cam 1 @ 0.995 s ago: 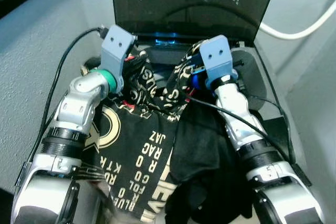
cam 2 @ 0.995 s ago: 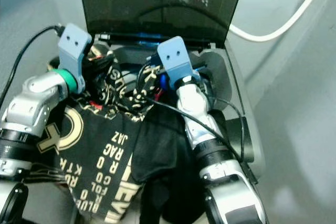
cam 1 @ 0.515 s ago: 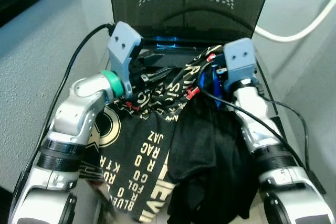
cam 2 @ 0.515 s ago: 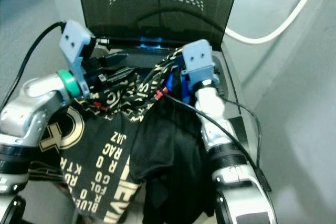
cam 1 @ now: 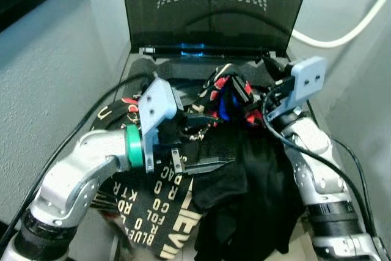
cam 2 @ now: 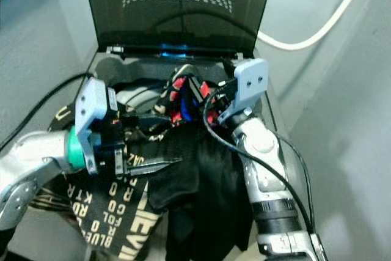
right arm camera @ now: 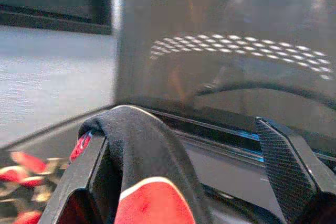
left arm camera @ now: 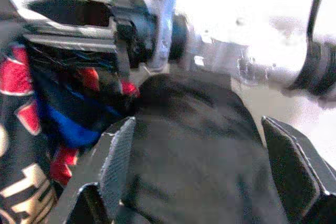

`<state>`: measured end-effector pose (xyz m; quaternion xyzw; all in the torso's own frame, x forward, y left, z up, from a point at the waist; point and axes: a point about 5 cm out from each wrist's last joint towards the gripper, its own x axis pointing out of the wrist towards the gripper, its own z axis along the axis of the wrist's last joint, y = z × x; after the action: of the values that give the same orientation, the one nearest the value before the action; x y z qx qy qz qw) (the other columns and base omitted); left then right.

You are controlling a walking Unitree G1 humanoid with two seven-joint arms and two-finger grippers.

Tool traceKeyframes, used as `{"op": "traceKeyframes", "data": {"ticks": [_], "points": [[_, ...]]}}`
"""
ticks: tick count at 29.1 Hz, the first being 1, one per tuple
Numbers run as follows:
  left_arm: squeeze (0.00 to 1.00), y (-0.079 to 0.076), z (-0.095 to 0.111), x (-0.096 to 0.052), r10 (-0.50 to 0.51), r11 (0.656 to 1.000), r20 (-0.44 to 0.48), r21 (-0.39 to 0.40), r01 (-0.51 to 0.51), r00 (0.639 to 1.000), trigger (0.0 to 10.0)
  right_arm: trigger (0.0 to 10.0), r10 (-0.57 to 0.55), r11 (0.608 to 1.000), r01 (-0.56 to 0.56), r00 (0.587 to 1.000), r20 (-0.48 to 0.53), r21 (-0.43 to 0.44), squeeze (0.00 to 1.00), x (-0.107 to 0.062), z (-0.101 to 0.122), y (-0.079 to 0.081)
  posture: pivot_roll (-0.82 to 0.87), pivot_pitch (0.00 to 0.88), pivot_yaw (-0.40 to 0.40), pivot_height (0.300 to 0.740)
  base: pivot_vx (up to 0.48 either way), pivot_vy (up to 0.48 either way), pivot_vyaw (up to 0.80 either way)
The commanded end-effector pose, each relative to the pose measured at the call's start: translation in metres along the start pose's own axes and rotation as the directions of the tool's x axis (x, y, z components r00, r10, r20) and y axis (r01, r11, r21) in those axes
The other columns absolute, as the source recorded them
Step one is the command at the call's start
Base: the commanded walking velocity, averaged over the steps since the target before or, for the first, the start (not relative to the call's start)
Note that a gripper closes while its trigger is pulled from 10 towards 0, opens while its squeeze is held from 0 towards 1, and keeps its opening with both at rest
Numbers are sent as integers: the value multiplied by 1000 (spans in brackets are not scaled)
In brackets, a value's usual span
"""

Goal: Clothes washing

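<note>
A patterned black, red and blue garment (cam 1: pixel 227 93) is bunched over the open washing machine tub (cam 1: pixel 183 65). It hangs over one finger of my right gripper (cam 1: pixel 247 97), whose fingers (right arm camera: pixel 286 166) stand wide apart in the right wrist view. My left gripper (cam 1: pixel 201 142) points sideways at a black garment (cam 1: pixel 256 181) with its fingers (left arm camera: pixel 118 161) open and nothing pinched between them. A black shirt with gold lettering (cam 1: pixel 162 212) drapes over the machine's front edge beside the black garment.
The dark lid (cam 1: pixel 214 22) stands upright behind the tub, with a blue light at its hinge. A white hose (cam 1: pixel 342 35) runs along the wall at the right. Grey walls close in on both sides. Black cables (cam 1: pixel 91 126) trail from both arms.
My right gripper swung to the right. The left gripper drew back towards me, turned sideways and no longer holds the patterned cloth.
</note>
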<state>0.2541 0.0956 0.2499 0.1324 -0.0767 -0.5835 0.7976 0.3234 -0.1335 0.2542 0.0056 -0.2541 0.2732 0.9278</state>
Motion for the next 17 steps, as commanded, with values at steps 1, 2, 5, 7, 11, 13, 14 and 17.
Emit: {"op": "traceKeyframes", "data": {"ticks": [1, 2, 5, 7, 11, 13, 14, 17], "points": [[0, -5, 0, -2, 18, 995, -38, 94, -15, 999, 10000, 10000, 157, 983, -160, 987, 41, 87, 0, -2, 10, 21, 141, 30, 78, 740, 0, 0, 0], [0, -5, 0, -2, 18, 995, -38, 94, -15, 999, 10000, 10000, 157, 983, -160, 987, 41, 87, 0, -2, 10, 21, 141, 30, 78, 740, 0, 0, 0], [0, 7, 7, -2, 176, 968, -2, 183, -172, 984, 10000, 10000, 320, 939, -320, 947, 23, 128, 0, -9, 7, 46, 143, 29, 78, 740, 0, 0, 0], [0, 21, 20, -2, 309, 923, 88, 211, -321, 947, 10000, 10000, 402, 908, -398, 915, -9, 129, 0, -11, 2, 62, 142, 26, 78, 740, 0, 0, 0], [0, 32, 37, -5, 418, 865, 199, 209, -456, 886, 10000, 10000, 467, 880, -458, 883, -54, 123, 0, -13, -8, 76, 141, 25, 76, 740, 0, 0, 0], [0, 40, 52, -9, 484, 816, 283, 196, -543, 828, 10000, 10000, 497, 867, -489, 862, -102, 96, 0, -13, -20, 87, 141, 25, 76, 740, 0, 0, 0], [0, 40, 52, -9, 484, 816, 283, 196, -543, 828, 10000, 10000, 497, 867, -489, 862, -102, 96, 0, -13, -20, 87, 141, 25, 76, 740, 0, 0, 0], [0, 44, 63, -13, 514, 783, 336, 192, -591, 789, 10000, 10000, 464, 883, -470, 868, -178, 12, 0, -8, -35, 90, 147, 25, 69, 740, 0, 0, 0]]}}
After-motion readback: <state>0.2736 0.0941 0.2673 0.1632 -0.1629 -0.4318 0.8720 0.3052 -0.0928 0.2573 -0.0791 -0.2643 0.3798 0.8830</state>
